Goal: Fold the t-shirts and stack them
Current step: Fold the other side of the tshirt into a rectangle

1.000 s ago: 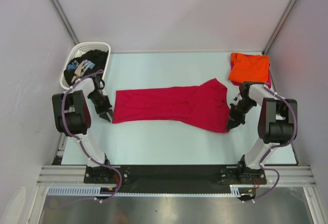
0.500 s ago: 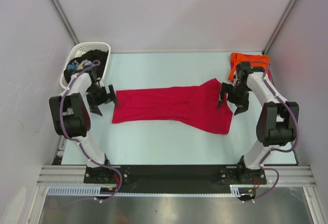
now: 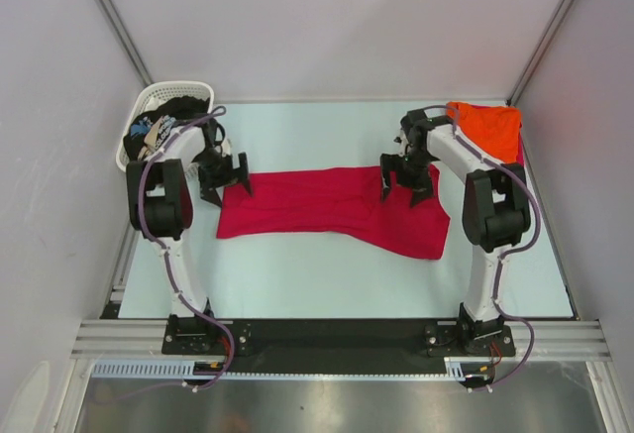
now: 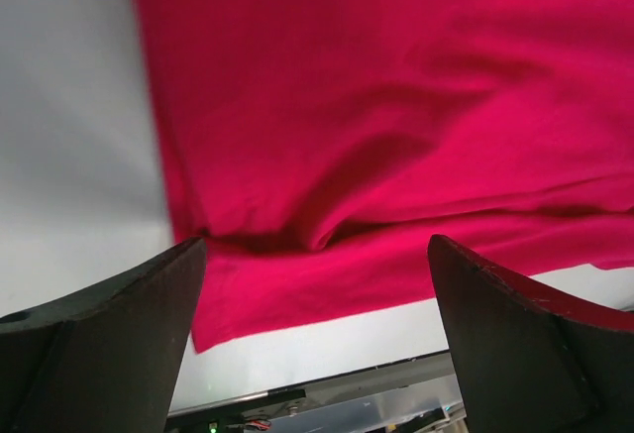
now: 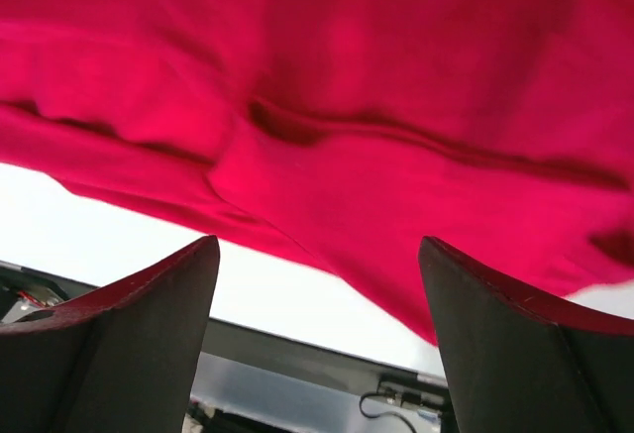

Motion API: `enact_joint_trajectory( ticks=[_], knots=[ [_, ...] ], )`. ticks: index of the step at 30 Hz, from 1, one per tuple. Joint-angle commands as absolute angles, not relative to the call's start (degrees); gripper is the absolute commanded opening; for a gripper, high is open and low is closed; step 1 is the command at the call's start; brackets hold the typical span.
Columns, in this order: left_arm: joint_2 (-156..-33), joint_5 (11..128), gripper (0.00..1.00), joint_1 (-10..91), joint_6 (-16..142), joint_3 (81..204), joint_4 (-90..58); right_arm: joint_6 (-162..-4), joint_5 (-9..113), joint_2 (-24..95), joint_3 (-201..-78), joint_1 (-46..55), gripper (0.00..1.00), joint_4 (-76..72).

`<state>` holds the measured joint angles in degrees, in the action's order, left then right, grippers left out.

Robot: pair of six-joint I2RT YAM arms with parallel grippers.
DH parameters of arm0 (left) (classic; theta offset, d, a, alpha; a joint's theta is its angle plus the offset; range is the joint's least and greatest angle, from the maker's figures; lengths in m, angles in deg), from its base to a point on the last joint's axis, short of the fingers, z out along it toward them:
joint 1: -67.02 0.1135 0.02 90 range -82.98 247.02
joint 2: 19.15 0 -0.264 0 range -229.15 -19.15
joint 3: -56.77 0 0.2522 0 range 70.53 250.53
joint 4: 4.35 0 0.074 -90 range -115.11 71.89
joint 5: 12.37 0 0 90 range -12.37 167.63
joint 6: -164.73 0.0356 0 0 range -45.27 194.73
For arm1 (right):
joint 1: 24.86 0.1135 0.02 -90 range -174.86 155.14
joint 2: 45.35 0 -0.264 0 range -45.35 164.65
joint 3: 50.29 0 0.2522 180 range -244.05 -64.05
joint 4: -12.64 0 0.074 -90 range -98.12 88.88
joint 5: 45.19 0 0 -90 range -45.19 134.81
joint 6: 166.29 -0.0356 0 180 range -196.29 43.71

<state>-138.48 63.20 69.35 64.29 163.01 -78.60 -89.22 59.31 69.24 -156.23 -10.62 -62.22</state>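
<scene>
The crimson t-shirt (image 3: 327, 213) lies spread at the centre of the table (image 3: 297, 270). The left gripper (image 3: 226, 185) and right gripper (image 3: 405, 189) hover wide open over its upper edge, holding nothing. Mismatched pinch points would likely skew the fold.

Bare table (image 3: 327, 276) in front of and behind the red t-shirt (image 3: 327, 210) gives open passage. The basket (image 3: 183, 85) blocks the far-left corner, the orange t-shirt (image 3: 492, 131) the far-right.
</scene>
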Motion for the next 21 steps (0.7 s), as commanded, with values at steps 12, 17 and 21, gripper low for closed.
enact_joint_trajectory(
  ticks=[12,17,21],
  knots=[
    [-139.65,61.2,1.0,67.55,67.08,169.4,-80.95,-86.32,53.33,78.92,-167.4,-3.33,0.8,-66.33],
    [-140.0,60.58,1.0,67.55,67.17,168.7,-80.95,-86.14,53.86,81.38,-168.46,-2.09,0.62,-66.59],
    [-139.74,60.85,1.0,67.55,67.26,168.44,-80.95,-86.14,53.86,82.0,-168.37,-1.74,0.38,-66.77]
  ],
)
